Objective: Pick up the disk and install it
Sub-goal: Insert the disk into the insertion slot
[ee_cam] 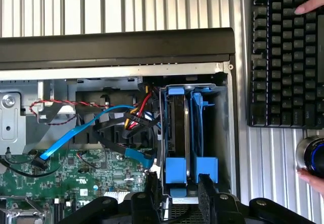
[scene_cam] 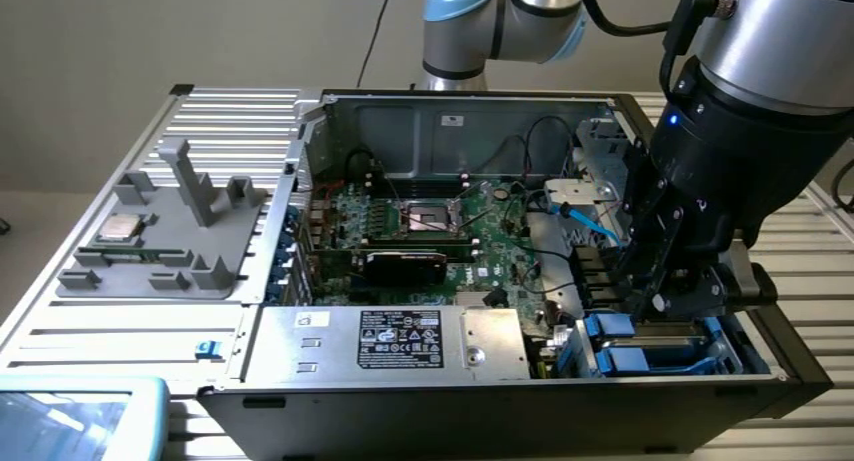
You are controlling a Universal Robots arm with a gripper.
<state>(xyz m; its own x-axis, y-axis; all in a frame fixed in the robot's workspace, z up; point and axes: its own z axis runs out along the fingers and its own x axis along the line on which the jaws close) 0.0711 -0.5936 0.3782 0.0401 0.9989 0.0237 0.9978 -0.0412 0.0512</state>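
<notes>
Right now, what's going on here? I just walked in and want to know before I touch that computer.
A robot arm is working inside the open computer case. Its gripper is down at the drive bay in a corner of the case, right at the disk, which stands on edge in the bay between its blue rails. Whether the gripper is clamped on the disk I cannot tell. A person's hand is on a keyboard beside the case.

disk [ee_cam: 177, 127]: edge-on in its bay, label face hidden
claw [ee_cam: 179, 193]: body cut off by the picture's edge
keyboard [ee_cam: 283, 57]: runs past the edge
hand [ee_cam: 310, 5]: mostly beyond the edge
sticker [scene_cam: 400, 339]: print too small to read
</notes>
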